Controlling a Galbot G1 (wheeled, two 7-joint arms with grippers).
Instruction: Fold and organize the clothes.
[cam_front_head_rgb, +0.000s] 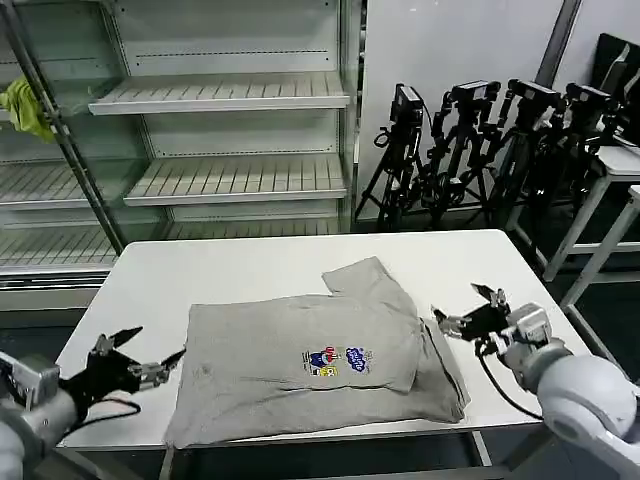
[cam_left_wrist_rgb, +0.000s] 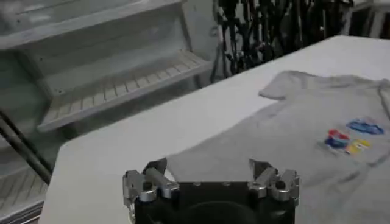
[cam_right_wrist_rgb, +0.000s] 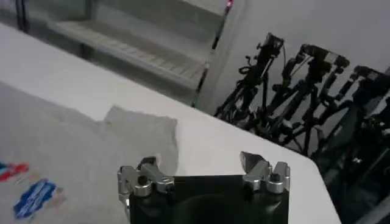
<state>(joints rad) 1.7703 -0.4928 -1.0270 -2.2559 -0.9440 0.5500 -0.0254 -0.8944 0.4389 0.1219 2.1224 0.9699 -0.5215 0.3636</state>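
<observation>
Step in hand, as you should judge it: taking hold for the next fold, with one sleeve side seemingly already turned in.

- Shirt (cam_front_head_rgb: 310, 365): one, light grey, lying flat on the white table (cam_front_head_rgb: 250, 270), print (cam_front_head_rgb: 338, 360) facing up, one sleeve (cam_front_head_rgb: 365, 278) sticking out toward the shelves (cam_front_head_rgb: 225, 95).
- Left gripper (cam_front_head_rgb: 150, 355): one, fingers spread, just beside the shirt's left edge, apart from the cloth.
- Right gripper (cam_front_head_rgb: 465, 310): one, fingers spread, just beside the shirt's right edge, apart from the cloth.
- Yellow-green cloth (cam_front_head_rgb: 28, 108): one, on a shelf, well apart; leave it.
- Tripods with cameras (cam_front_head_rgb: 480, 140): about five, behind the table.

Handling advice: bring each gripper in low and level, and pinch a single layer at matching points on the edges. Lift both sides evenly so the fold line stays straight. Loose fabric will likely sag and drag, so keep it taut.
</observation>
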